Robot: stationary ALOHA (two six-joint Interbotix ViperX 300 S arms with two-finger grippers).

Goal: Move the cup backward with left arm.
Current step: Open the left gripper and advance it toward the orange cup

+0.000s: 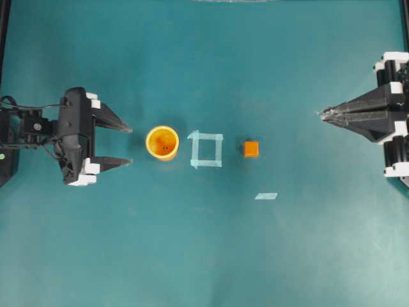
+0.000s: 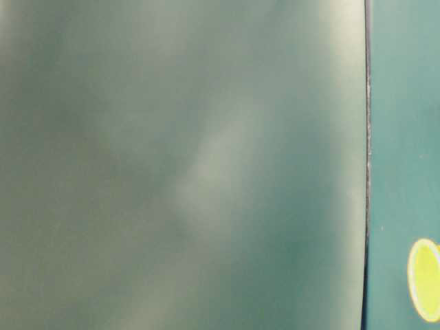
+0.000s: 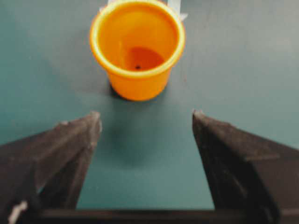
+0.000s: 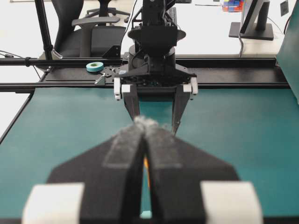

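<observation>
Black fingers of the left claw fill the wrist view's foreground, spread wide, nothing between them. Bare teal tabletop lies open on all sides, its dark edges well away from the items. Left arm reaches angled down from the left edge. Cup stands upright just beyond the fingertips, apart from them, beside the tape square; orange cube past that. Right claw pressed together, far right.

Our left end effector and right end effector were black, pointed, with white blocks and thin cables.
</observation>
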